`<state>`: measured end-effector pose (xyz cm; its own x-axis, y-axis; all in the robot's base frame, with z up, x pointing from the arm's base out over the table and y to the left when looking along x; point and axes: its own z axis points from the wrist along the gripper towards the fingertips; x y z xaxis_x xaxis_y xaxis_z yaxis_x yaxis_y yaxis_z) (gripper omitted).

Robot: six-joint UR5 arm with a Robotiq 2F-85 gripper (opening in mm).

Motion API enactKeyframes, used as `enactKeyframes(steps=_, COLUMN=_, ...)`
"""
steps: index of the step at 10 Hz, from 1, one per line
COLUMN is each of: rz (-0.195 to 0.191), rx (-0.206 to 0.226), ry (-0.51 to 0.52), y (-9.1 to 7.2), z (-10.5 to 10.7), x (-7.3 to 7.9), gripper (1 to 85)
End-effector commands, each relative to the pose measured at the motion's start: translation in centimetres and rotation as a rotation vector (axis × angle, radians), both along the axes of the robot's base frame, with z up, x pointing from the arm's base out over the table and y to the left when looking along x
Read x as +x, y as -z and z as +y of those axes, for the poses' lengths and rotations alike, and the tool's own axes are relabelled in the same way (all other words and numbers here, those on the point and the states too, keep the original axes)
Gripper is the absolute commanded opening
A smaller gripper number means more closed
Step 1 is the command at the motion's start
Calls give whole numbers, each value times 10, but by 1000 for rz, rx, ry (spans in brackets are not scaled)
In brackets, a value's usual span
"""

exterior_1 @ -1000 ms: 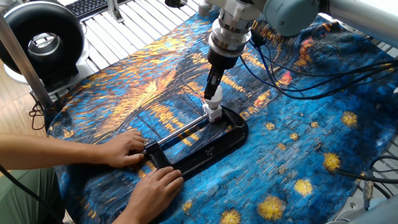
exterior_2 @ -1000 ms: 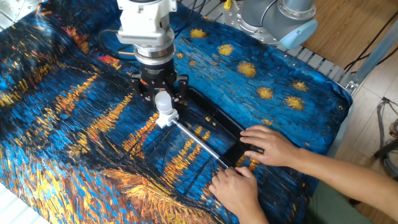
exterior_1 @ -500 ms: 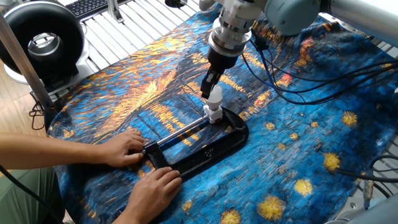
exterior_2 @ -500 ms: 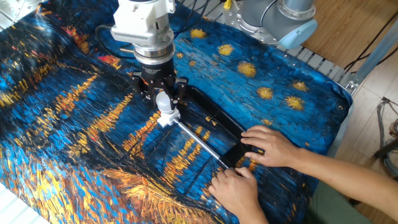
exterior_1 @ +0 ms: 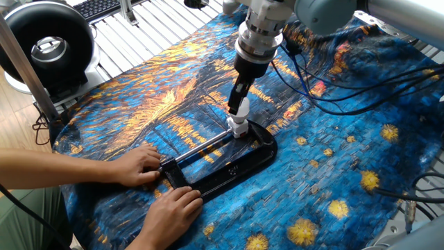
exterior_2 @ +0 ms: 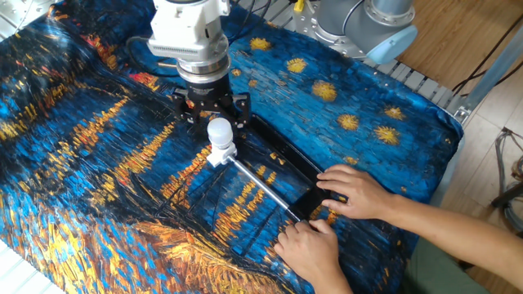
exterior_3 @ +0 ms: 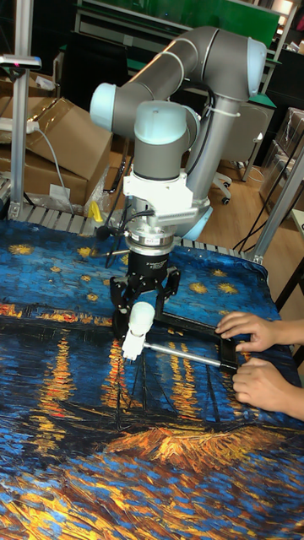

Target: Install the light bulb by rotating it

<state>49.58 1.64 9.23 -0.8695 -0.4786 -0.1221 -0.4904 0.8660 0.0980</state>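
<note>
Fingers of the gripper [exterior_2: 214,114] are spread open around the light bulb [exterior_2: 220,131] without clamping it (it stands upright in the white socket block [exterior_2: 217,155] at the end of a black clamp [exterior_1: 236,165] steadied by 2 hands [exterior_2: 353,191]).

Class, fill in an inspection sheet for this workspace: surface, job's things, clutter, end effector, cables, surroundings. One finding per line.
Surface: table under a blue and orange painted cloth, wrinkled.
Job's things: bulb upright in white socket, at one end of a black clamp; two hands steady the clamp's other end.
Clutter: nothing seen.
End effector: above the bulb, fingers spread around it; contact unclear.
Cables: black bundle trailing from the arm over the cloth.
Surroundings: fan, keyboard, boxes.
</note>
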Motion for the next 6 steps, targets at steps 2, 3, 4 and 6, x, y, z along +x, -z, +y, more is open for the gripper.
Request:
enactKeyframes(steps=2, rz=43, rx=-85, ry=-203, y=-5, z=-14, x=-13, gripper=773)
enactKeyframes(steps=3, rz=55, rx=-112, ry=-305, y=-8, z=-16, x=-17, gripper=757)
enactKeyframes(steps=4, rz=31, rx=-130, ry=-418, y=-9, z=-15, x=-13, gripper=757)
enactKeyframes(steps=6, rz=8, rx=-92, ry=-530, y=-10, z=5, x=-13, gripper=757)
